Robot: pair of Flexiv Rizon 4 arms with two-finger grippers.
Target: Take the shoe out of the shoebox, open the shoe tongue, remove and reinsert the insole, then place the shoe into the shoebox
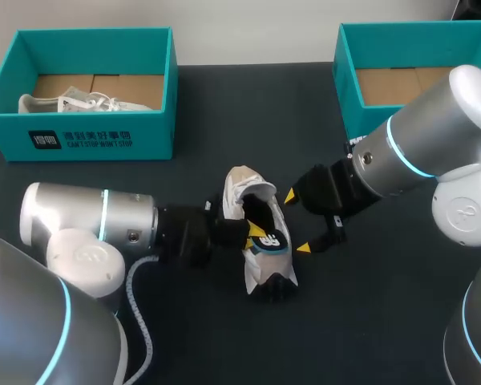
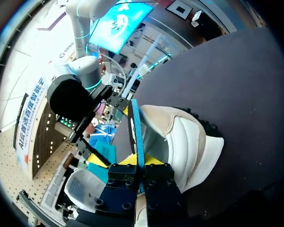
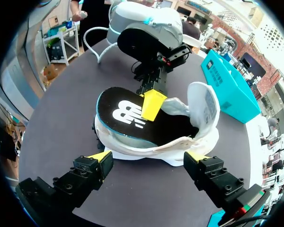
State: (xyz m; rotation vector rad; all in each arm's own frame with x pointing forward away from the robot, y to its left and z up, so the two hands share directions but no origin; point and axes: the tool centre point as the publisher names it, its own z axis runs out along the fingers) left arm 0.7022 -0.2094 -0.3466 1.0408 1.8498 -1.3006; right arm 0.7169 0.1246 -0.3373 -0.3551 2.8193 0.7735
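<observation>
Left gripper (image 1: 258, 231) is clamped on the insole (image 3: 132, 118): one yellow tip on top, the other finger under it. In the left wrist view the blue edge runs straight between the fingers.

- Insole is heel-up and partly out of the shoe (image 3: 146, 151), front end inside. Looks like the remove/reinsert step; can't tell which half.
- Shoe lies on the table (image 1: 369, 321) between the two boxes, opening towards the right wrist camera. The tongue (image 3: 206, 101) is folded back, which gives the insole a clear path.
- Right gripper (image 1: 297, 222) is spread wide, both fingers beside one side of the shoe. Probably there to stop it sliding while I pull. Can't confirm contact.
- Left shoebox (image 1: 80, 140) holds another white shoe (image 1: 64, 103). Right shoebox (image 1: 349, 80) shows only its cardboard floor, so it's likely the return spot.

Markings:
- Large white logo on the black insole.
- Printed tag inside the tongue, too small to read.
- Black logo block and lettering on the left shoebox front.
</observation>
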